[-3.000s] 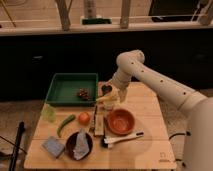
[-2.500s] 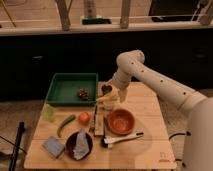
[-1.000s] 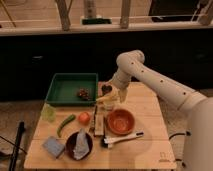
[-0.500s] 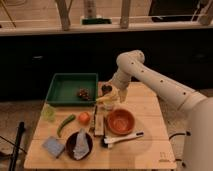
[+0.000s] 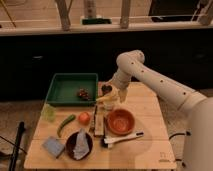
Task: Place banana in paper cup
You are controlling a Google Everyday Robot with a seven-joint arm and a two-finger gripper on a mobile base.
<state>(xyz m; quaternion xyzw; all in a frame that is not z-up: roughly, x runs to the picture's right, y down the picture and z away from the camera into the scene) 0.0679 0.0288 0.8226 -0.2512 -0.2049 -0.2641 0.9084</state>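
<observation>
Banana [image 5: 105, 99], curved yellow, pinched in the jaws above white paper cup [image 5: 109, 106], near orange bowl [image 5: 121, 131]

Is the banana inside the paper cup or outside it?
Outside, it appears: the small curved yellow banana shows at the gripper, beside the small white paper cup, not within it.
</observation>
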